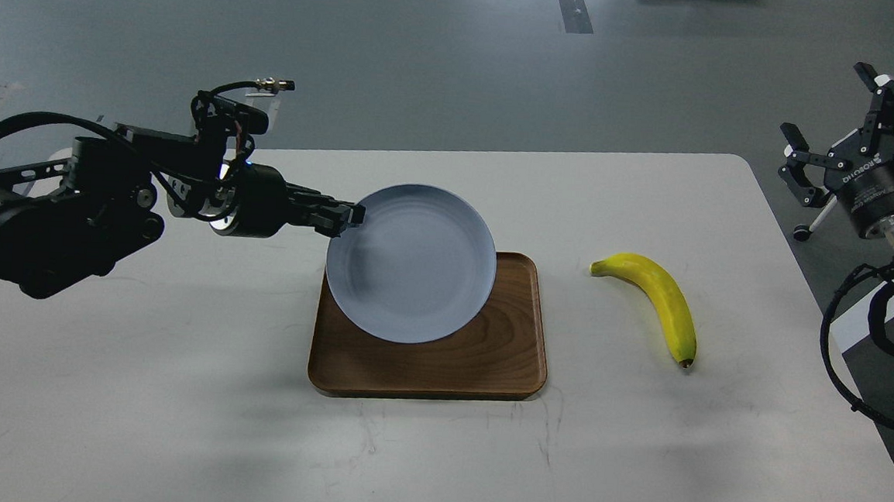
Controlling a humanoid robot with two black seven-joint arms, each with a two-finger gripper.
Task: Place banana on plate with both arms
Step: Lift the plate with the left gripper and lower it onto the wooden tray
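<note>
The pale blue-grey plate (413,263) hangs in the air over the brown wooden tray (502,363), casting a shadow on it. My left gripper (349,219) is shut on the plate's left rim and holds it up. The yellow banana (657,301) lies on the white table to the right of the tray, its dark tip toward me. My right gripper (851,109) is open and empty, raised beyond the table's right edge, far from the banana.
The white table (174,389) carries only the tray and the banana. My left arm (69,212) stretches high above the table's left half. Black cables (844,361) hang off my right arm past the table's right edge.
</note>
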